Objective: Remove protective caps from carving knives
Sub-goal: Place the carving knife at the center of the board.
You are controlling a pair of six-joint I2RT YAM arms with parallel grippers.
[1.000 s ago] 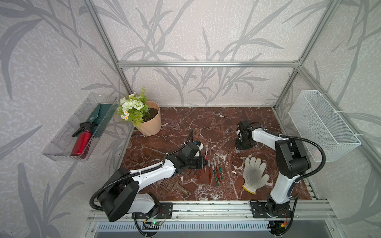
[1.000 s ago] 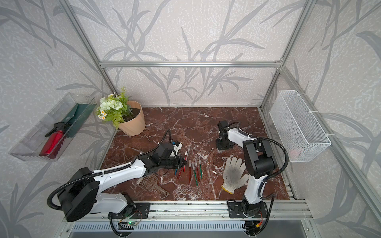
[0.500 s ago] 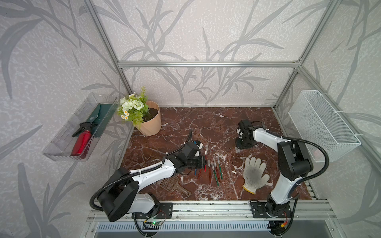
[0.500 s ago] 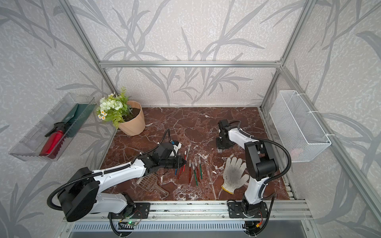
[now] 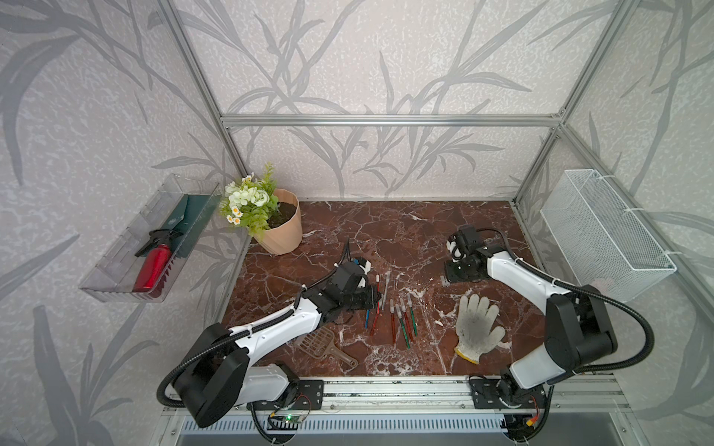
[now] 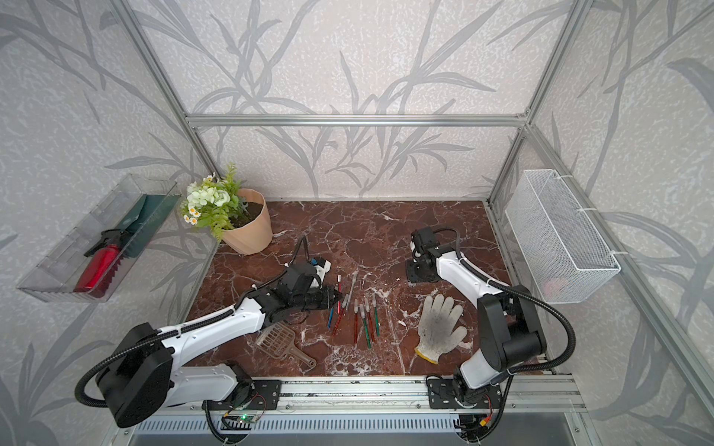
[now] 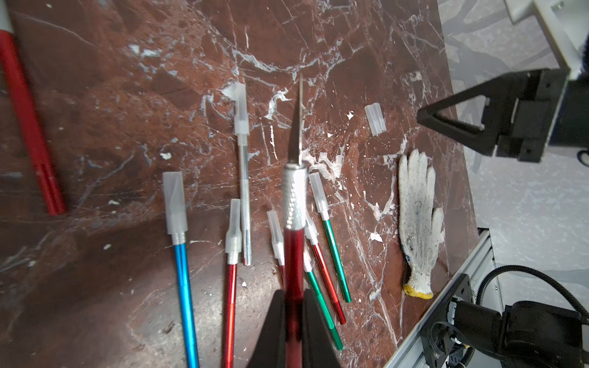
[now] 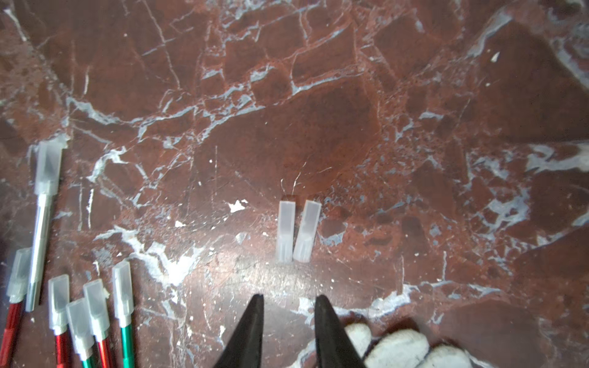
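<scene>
My left gripper (image 7: pixel 294 291) (image 5: pixel 376 300) is shut on a red carving knife (image 7: pixel 294 255), whose bare blade (image 7: pixel 298 127) points out ahead of the jaws. Beneath it lie several carving knives (image 5: pixel 402 320) (image 7: pixel 180 255) with red, blue and green handles, each with a protective cap on its tip. An all-silver one (image 7: pixel 243 191) is capped too. My right gripper (image 8: pixel 288 298) (image 5: pixel 454 272) hangs open and empty above the marble. Two loose protective caps (image 8: pixel 285 231) (image 8: pixel 307 231) lie side by side just ahead of its fingertips, also seen in the left wrist view (image 7: pixel 375 119).
A white work glove (image 5: pixel 477 328) lies right of the knives, and a brown slotted scoop (image 5: pixel 322 341) lies near the front left. A flower pot (image 5: pixel 282 228) stands at the back left. A wire basket (image 5: pixel 602 235) hangs on the right wall and a clear tray (image 5: pixel 116 278) on the left.
The right arm's elbow has swung out to the right, its gripper staying at about the same spot. The left arm has moved a little to the left with the red knife.
</scene>
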